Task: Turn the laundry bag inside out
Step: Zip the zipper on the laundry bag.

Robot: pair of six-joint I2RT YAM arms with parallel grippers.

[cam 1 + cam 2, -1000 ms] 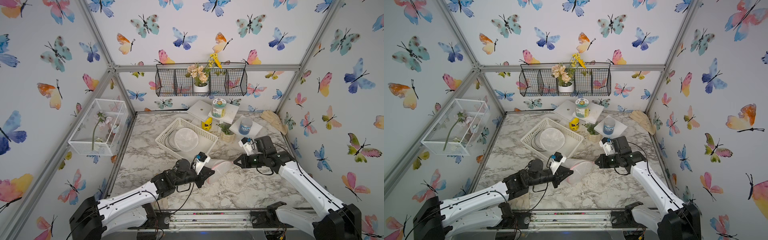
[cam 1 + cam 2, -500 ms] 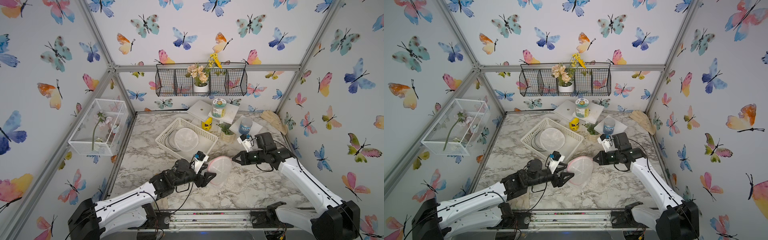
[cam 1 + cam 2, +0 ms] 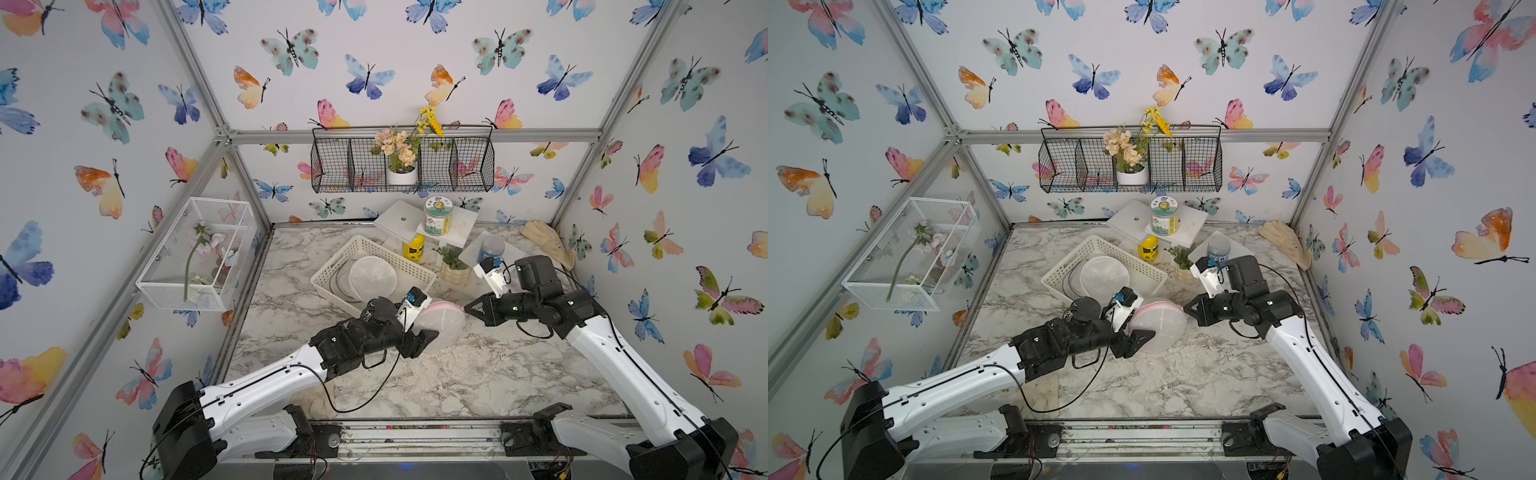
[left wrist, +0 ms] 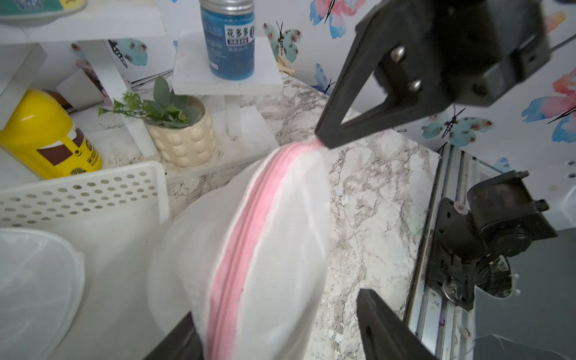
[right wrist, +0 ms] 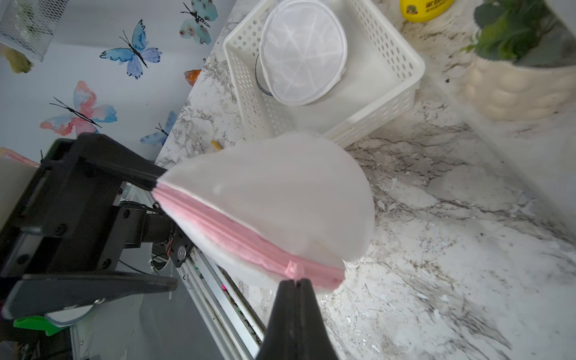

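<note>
The laundry bag (image 3: 442, 326) (image 3: 1160, 328) is a round white mesh pouch with a pink zipper, hanging just above the marble table between both arms. My right gripper (image 5: 294, 282) (image 3: 466, 309) is shut on the pink zipper pull (image 5: 293, 269) at the bag's far end. My left gripper (image 4: 274, 304) (image 3: 1138, 326) is open, its jaws standing wide on either side of the bag's near end. In the right wrist view one of its fingers (image 5: 146, 176) touches the bag's tip and the other (image 5: 149, 283) is clear of it. The zipper (image 4: 249, 224) looks closed.
A white perforated basket (image 3: 328, 282) with another round mesh bag (image 3: 372, 276) sits just behind the left gripper. A cream plant pot (image 3: 455, 272), a yellow bottle (image 3: 414, 248), a blue jar (image 3: 490, 249) on white stands and a glove (image 3: 548, 241) line the back.
My left gripper has gone from shut to open, letting go of the bag. The bag has sprung from a stretched flat shape into a rounded disc. The right gripper keeps its hold.
</note>
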